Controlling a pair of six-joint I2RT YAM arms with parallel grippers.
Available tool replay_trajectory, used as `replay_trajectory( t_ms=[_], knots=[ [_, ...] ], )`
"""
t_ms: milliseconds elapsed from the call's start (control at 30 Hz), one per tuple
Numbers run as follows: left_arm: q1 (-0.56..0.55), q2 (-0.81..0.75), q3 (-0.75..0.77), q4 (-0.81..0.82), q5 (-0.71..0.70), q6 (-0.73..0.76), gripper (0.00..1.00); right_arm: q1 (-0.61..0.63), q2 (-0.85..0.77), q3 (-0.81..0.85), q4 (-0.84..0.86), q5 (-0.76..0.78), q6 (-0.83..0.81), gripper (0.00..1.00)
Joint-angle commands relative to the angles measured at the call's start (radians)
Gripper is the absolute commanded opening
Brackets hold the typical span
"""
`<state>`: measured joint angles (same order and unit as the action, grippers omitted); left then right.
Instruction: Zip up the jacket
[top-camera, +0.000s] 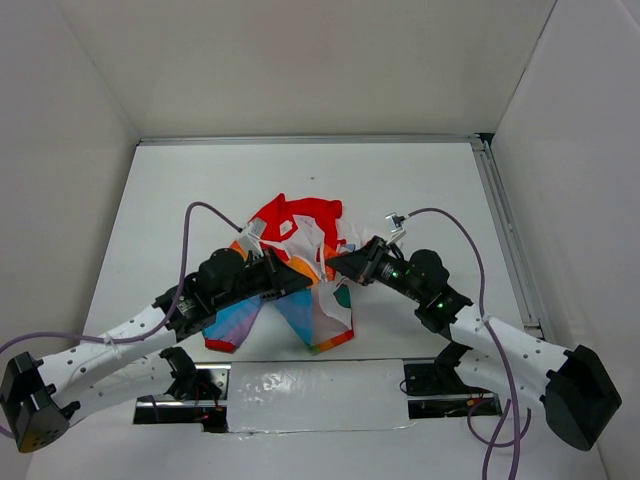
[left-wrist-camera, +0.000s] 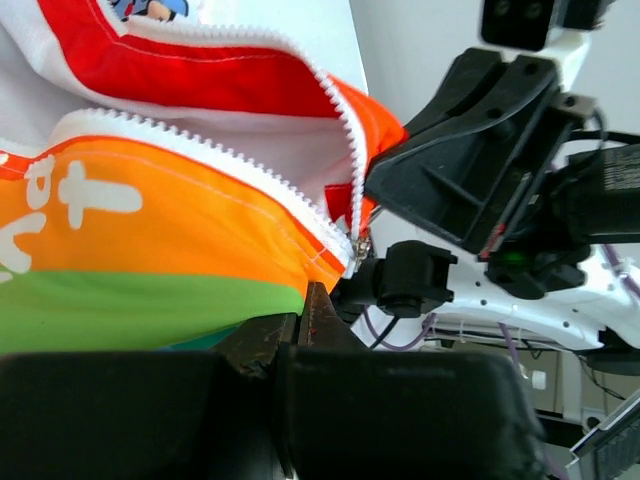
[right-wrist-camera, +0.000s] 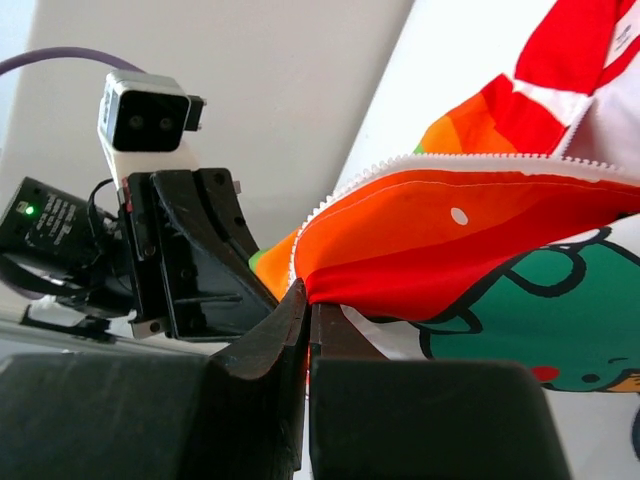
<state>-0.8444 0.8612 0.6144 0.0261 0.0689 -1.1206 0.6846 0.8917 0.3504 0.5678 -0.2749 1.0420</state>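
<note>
The jacket (top-camera: 300, 225) lies bunched in the table's middle, red collar at the back, rainbow panels in front. My left gripper (top-camera: 300, 275) is shut on the jacket's orange-green hem (left-wrist-camera: 150, 290) beside the white zipper teeth (left-wrist-camera: 200, 150); a small metal slider (left-wrist-camera: 360, 245) hangs at the zipper's end. My right gripper (top-camera: 335, 263) is shut on the orange-red fabric edge (right-wrist-camera: 450, 250) by the other zipper row (right-wrist-camera: 480, 160). The two grippers face each other, nearly touching. Both hold the fabric well above the table.
White walls enclose the table on three sides. A metal rail (top-camera: 505, 230) runs along the right edge. Purple cables (top-camera: 195, 225) loop over both arms. A reflective taped strip (top-camera: 310, 385) lies between the arm bases.
</note>
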Motion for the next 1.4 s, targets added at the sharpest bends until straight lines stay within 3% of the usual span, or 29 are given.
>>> replay_trajectory(
  t_ms=[0,267,367,533,600,633,733,967,1067,1167,1200,1367],
  knots=[
    [-0.005,0.001,0.034,0.015,0.003,0.050,0.00,0.001,-0.036,0.102,-0.138,0.045,-0.068,0.00],
    [-0.007,0.005,0.031,0.049,0.022,0.093,0.00,0.029,-0.034,0.150,-0.293,0.085,-0.131,0.00],
    [-0.007,0.028,0.044,0.093,0.081,0.162,0.00,0.035,-0.011,0.153,-0.267,0.062,-0.135,0.00],
    [-0.007,0.087,0.117,0.028,0.149,0.222,0.00,0.036,-0.013,0.147,-0.206,0.017,-0.119,0.00],
    [-0.007,0.094,0.123,0.011,0.146,0.200,0.17,0.035,-0.016,0.145,-0.201,0.011,-0.114,0.00],
    [-0.007,0.090,0.114,0.030,0.150,0.188,0.32,0.038,-0.017,0.145,-0.197,0.005,-0.111,0.00],
    [-0.005,0.073,0.081,0.084,0.160,0.170,0.41,0.041,-0.017,0.127,-0.178,-0.007,-0.086,0.00],
    [-0.007,0.081,0.080,0.083,0.146,0.153,0.38,0.062,-0.014,0.101,-0.129,-0.004,-0.062,0.00],
    [-0.005,0.090,0.087,0.074,0.140,0.147,0.32,0.072,-0.019,0.108,-0.138,-0.003,-0.074,0.00],
    [-0.007,0.091,0.088,0.069,0.132,0.136,0.17,0.076,-0.022,0.108,-0.158,0.014,-0.082,0.00],
    [-0.007,0.091,0.088,0.066,0.132,0.134,0.05,0.076,-0.025,0.108,-0.163,0.022,-0.077,0.00],
    [-0.007,0.105,0.100,0.042,0.164,0.159,0.00,0.076,-0.043,0.102,-0.161,0.092,-0.062,0.00]
  ],
)
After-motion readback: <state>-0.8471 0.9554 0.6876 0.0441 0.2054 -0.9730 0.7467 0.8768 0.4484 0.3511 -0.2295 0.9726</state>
